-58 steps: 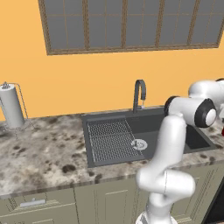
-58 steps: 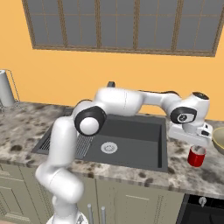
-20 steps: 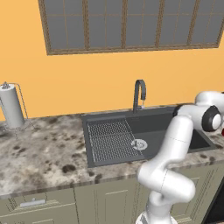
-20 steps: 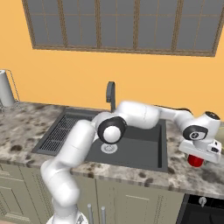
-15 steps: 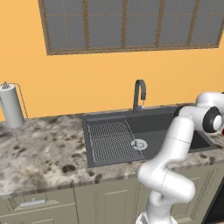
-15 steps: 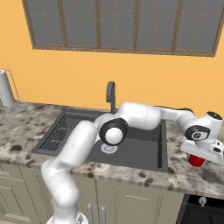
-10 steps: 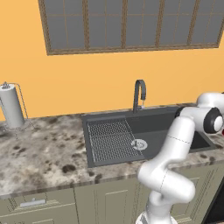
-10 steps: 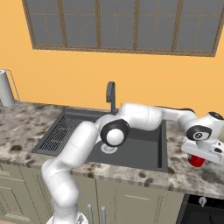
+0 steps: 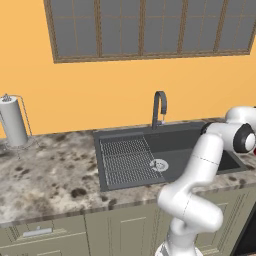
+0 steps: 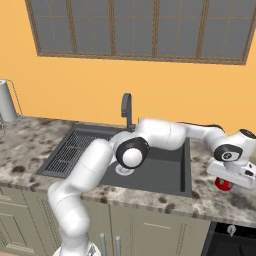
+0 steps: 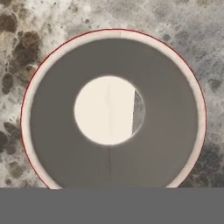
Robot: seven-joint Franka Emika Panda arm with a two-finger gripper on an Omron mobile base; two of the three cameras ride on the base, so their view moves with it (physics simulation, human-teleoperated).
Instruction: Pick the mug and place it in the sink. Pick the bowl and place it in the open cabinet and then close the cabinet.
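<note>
We feared the mug (image 10: 223, 184), smooth red outside with a pale round rim, might tip if the grip was off-centre. It stood on the speckled stone counter (image 10: 210, 197) just right of the sink (image 10: 165, 172). The gripper (image 10: 231, 176) sat over it; we could not tell whether its jaws gripped.
</note>
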